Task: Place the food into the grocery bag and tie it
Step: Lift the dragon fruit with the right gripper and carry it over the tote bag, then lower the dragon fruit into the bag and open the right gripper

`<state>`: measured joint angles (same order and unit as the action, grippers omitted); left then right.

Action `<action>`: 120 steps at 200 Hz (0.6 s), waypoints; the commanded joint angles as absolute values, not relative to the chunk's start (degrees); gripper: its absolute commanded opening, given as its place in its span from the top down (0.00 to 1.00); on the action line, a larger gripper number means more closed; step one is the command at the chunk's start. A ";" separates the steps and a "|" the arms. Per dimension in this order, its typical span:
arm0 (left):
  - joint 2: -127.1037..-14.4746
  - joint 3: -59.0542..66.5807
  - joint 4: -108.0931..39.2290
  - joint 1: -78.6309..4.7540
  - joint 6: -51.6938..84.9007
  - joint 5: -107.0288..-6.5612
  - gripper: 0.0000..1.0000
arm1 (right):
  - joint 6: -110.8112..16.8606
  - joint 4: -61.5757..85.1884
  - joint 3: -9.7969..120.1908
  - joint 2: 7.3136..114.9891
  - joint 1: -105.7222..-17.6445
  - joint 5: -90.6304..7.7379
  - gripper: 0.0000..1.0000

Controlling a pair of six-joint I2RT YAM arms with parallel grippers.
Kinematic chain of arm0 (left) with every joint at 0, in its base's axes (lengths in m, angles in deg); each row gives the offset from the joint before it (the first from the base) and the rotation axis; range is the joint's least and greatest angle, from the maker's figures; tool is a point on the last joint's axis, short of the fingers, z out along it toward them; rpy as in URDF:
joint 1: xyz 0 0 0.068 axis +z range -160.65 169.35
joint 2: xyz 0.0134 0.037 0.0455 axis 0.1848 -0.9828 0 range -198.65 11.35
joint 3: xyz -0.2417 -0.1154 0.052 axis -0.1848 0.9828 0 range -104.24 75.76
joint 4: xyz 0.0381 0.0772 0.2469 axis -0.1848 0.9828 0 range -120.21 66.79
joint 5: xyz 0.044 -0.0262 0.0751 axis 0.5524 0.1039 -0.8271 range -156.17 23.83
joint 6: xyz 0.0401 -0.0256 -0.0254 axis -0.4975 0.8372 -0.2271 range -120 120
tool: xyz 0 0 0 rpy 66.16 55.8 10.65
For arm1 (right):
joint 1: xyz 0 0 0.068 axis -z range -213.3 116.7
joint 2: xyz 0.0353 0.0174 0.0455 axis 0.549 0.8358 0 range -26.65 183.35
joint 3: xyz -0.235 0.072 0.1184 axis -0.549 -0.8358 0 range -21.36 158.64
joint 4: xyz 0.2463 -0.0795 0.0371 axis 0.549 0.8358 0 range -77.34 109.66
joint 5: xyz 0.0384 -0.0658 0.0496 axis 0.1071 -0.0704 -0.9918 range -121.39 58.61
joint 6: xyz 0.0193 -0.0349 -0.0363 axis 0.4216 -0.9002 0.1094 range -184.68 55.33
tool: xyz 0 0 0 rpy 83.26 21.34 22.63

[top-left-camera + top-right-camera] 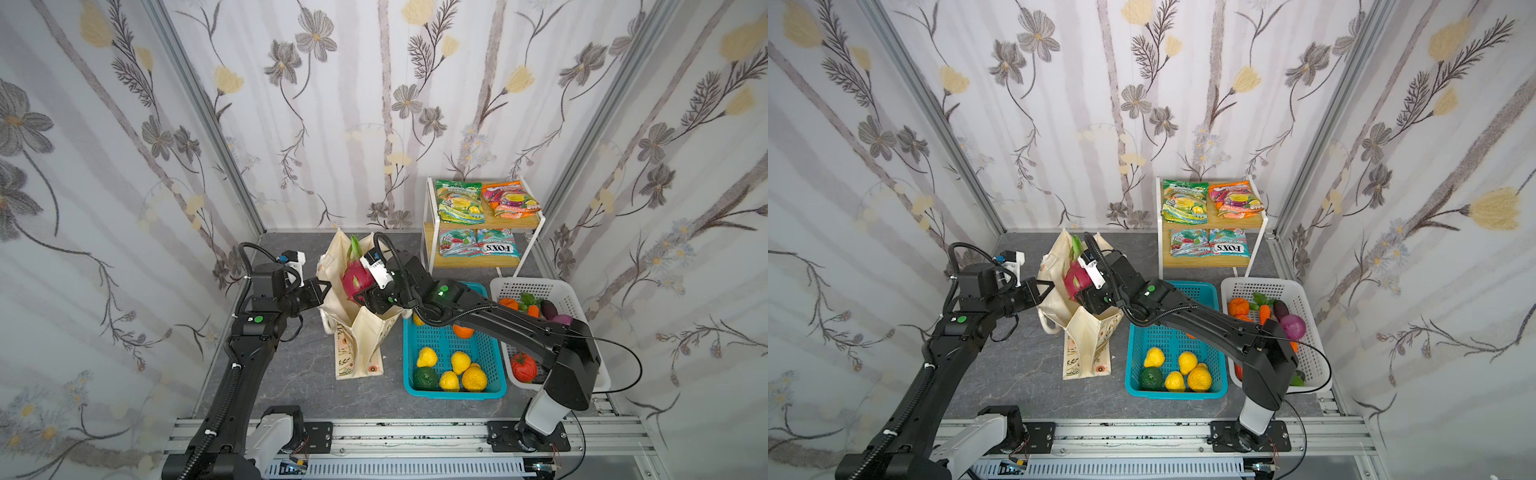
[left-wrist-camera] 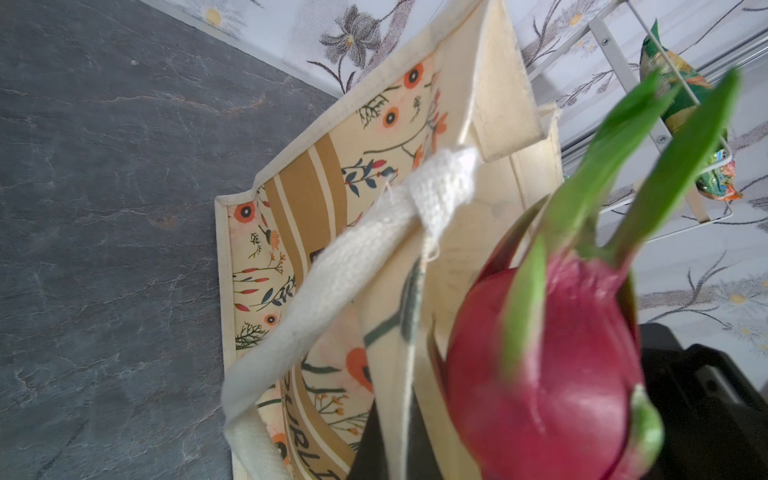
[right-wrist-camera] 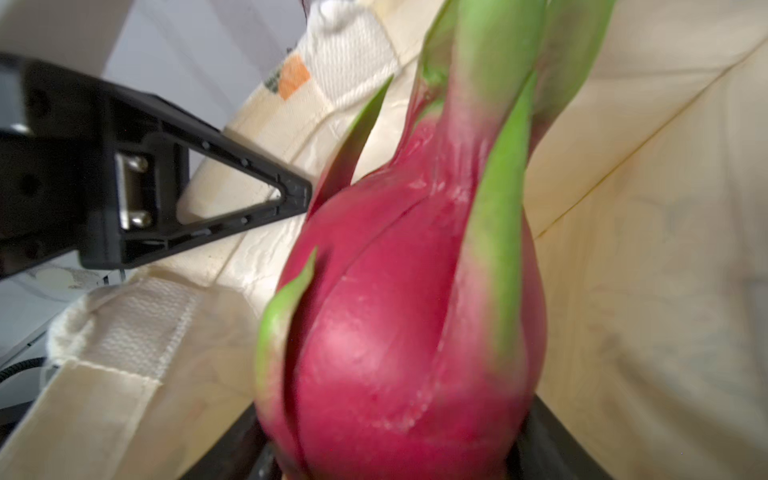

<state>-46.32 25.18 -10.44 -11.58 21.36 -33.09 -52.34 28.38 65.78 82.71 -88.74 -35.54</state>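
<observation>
The cream floral grocery bag (image 1: 361,336) (image 1: 1090,332) stands open on the grey floor. My left gripper (image 1: 327,286) (image 1: 1052,286) (image 2: 409,449) is shut on the bag's left rim, by the white handle (image 2: 332,274), and holds the mouth apart. My right gripper (image 1: 362,296) (image 1: 1080,297) (image 3: 395,465) is shut on a pink dragon fruit (image 1: 355,280) (image 1: 1073,282) (image 2: 540,374) (image 3: 407,311) with green leaves, held over the bag's mouth. The black left gripper tip (image 3: 295,195) lies just beside the fruit. More food lies in the baskets and on the shelf.
A teal basket (image 1: 453,392) right of the bag holds yellow lemons (image 1: 427,357) and an orange (image 1: 462,331). A white basket (image 1: 536,284) further right holds toy vegetables under my right arm. A white wire shelf (image 1: 427,224) at the back carries green (image 1: 459,199) and orange (image 1: 511,199) snack packets.
</observation>
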 commanded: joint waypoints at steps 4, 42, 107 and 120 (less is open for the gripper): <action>-46.55 24.49 -12.99 -11.63 21.09 -33.47 1.00 | -53.52 32.58 69.48 87.97 -88.80 -32.65 0.31; -46.42 24.95 -12.99 -11.76 20.84 -33.12 1.00 | -53.15 38.10 75.14 96.45 -88.72 -30.23 0.30; -45.77 26.96 -12.99 -11.72 19.74 -36.08 1.00 | -48.58 40.94 78.31 105.94 -88.09 -29.83 0.29; -45.95 27.42 -13.01 -11.73 19.42 -37.47 1.00 | -47.88 41.61 78.27 107.13 -88.13 -29.12 0.27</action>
<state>-45.90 26.75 -11.29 -11.73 20.90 -34.79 -50.15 40.47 77.86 105.11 -88.02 -30.92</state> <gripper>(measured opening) 0.051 0.721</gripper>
